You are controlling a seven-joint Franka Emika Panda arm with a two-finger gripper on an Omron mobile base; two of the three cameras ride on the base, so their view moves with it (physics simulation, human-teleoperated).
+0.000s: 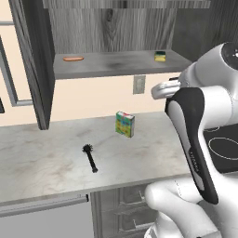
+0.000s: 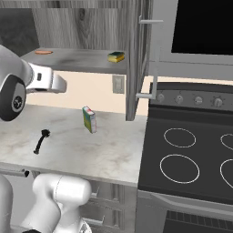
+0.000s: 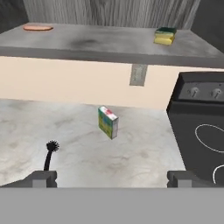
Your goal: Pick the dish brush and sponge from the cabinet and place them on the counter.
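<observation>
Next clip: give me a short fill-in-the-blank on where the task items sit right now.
1. The dish brush lies on the ____.
2. The sponge sits on the shelf of the ____.
3. The tool holds ____.
4. The multicoloured box stands ____ on the worktop.

Missing words: counter; cabinet; nothing; upright

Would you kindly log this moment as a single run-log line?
dish brush: lying on counter | sponge: on cabinet shelf, right end | hand: open, empty, above counter | left to do: sponge
</observation>
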